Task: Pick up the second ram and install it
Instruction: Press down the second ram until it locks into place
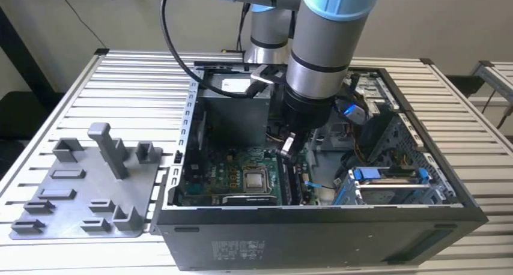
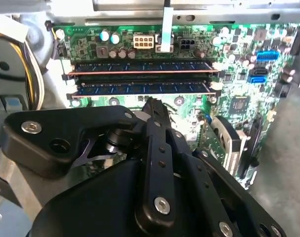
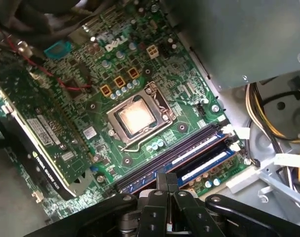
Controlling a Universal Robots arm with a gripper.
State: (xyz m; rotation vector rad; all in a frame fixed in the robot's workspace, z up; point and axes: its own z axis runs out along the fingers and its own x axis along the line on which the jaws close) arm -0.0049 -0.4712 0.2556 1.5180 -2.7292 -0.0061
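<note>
The gripper (image 3: 166, 183) hangs low inside the open computer case (image 1: 321, 227), its two fingers (image 2: 152, 111) pressed together with no gap showing between them. Whether a thin edge is pinched between the tips cannot be told; nothing can be seen in their hold.

Directly under the fingertips run the long memory slots of the motherboard (image 3: 91, 98). In the second wrist view two dark memory sticks lie seated side by side in those slots; the second ram (image 2: 140, 88) is the one nearer the fingertips, lying flat along its slot just beyond them, and the other stick (image 2: 140, 67) sits parallel on its far side. In the first wrist view the ram's blue-labelled strip runs out from under the fingertips.

A little further from the jaws sits the processor socket (image 3: 136, 117). Beyond it stands a graphics card (image 3: 41, 138) on edge.

Outside the case, toward the exterior view's left, a gray plastic tray (image 1: 72, 197) with upright posts rests on the slatted table (image 1: 120, 83).
</note>
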